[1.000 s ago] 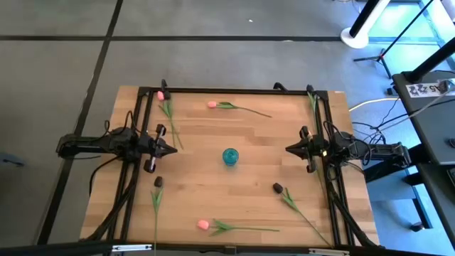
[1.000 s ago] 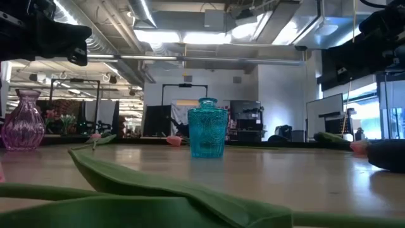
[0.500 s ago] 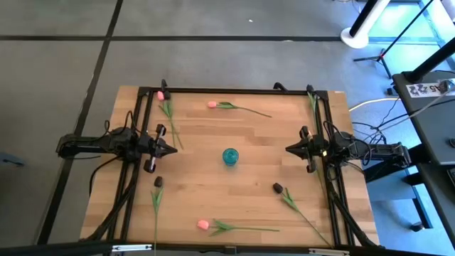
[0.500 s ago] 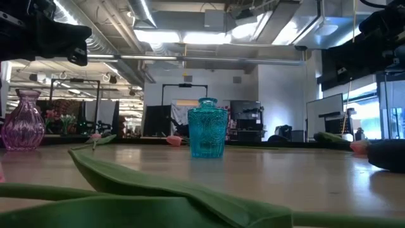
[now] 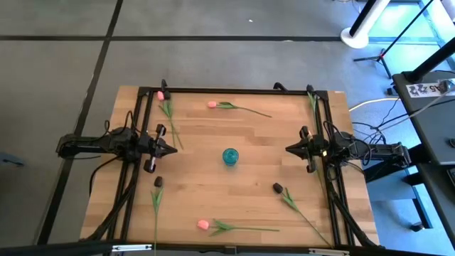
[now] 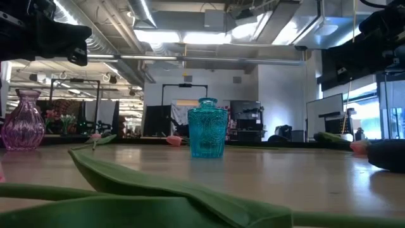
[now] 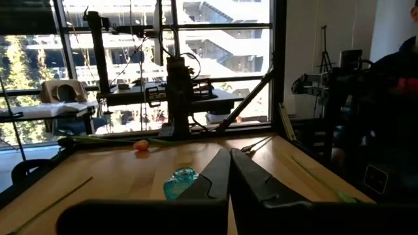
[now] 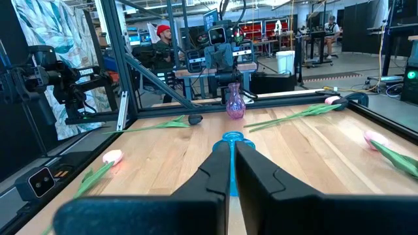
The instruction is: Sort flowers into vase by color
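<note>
High view, flowers [image 5: 238, 108] scattered, both hands [image 5: 173, 149] empty

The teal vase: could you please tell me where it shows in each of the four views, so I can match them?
High view: teal vase at the table's middle, between both arms.
Low view: teal vase standing upright at picture centre.
Left wrist view: teal vase low, partly behind the left hand.
Right wrist view: only its rim shows above the right hand.
Shared landmark: the wooden table.
</note>
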Controlling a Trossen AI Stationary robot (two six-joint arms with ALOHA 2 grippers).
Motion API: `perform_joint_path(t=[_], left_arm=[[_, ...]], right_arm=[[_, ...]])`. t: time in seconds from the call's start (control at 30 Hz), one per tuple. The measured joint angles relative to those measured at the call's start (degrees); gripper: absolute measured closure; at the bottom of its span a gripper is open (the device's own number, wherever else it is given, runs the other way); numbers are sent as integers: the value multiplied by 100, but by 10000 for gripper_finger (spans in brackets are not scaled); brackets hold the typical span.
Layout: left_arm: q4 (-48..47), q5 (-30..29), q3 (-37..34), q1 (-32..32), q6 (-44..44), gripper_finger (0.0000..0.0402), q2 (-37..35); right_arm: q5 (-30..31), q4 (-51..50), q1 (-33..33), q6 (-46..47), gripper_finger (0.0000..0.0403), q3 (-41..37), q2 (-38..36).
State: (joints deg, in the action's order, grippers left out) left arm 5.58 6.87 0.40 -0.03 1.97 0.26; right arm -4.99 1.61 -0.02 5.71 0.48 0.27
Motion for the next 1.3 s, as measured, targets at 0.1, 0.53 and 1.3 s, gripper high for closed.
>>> perform_joint_path(t=[0.1, 0.53, 1.3], left_arm=[[0, 2, 0, 1, 0, 401, -1], [120, -111, 0, -3, 69, 401, 6], [2435, -2728, 327, 52, -86, 401, 1012]], right_arm=[[-1, 0, -1, -1, 379, 0, 0], [-1, 0, -1, 0, 379, -1, 0], [6, 0, 1, -1, 379, 0, 0]])
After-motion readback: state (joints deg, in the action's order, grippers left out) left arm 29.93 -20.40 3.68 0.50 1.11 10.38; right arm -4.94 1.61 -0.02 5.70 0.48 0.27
